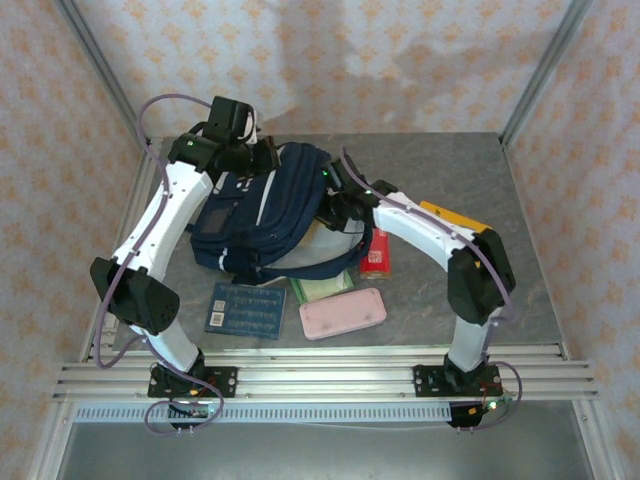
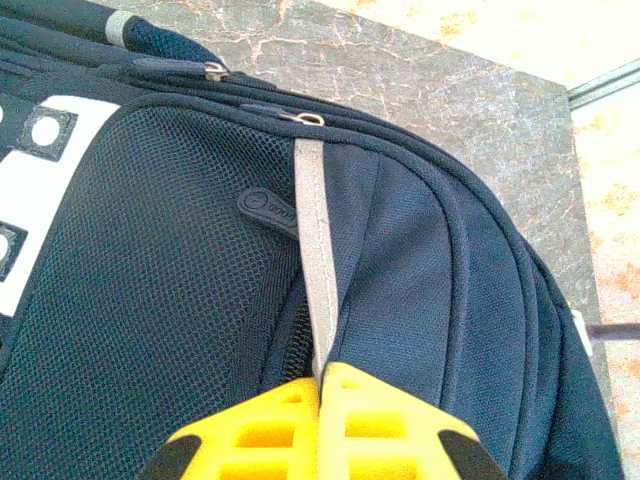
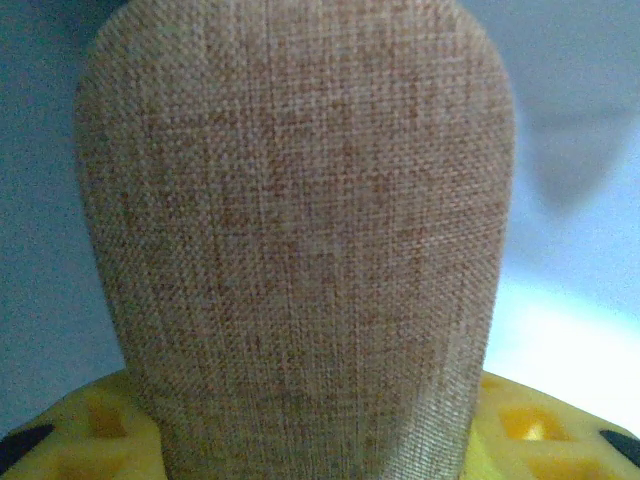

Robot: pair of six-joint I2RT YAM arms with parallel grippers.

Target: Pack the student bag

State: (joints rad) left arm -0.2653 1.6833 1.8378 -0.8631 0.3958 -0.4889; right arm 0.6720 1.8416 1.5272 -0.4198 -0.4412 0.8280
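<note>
The student bag [image 1: 270, 215], navy blue with white patches, lies in the middle of the table. My left gripper [image 1: 248, 158] is at its far upper end. In the left wrist view the yellow fingers [image 2: 322, 375] are shut on the bag's grey reflective stripe [image 2: 312, 240], beside a mesh pocket [image 2: 150, 280]. My right gripper [image 1: 335, 200] reaches into the bag's open right side. In the right wrist view a brown woven fabric pouch [image 3: 300, 200] stands between the yellow fingers [image 3: 545, 430] of the right gripper [image 3: 310, 425], against a pale lining.
In front of the bag lie a blue patterned card [image 1: 245, 310], a pink case [image 1: 342, 313] and a green book [image 1: 322, 288]. A red item [image 1: 376, 255] and a yellow-orange item [image 1: 452, 216] lie under the right arm. Patterned walls close the back and sides.
</note>
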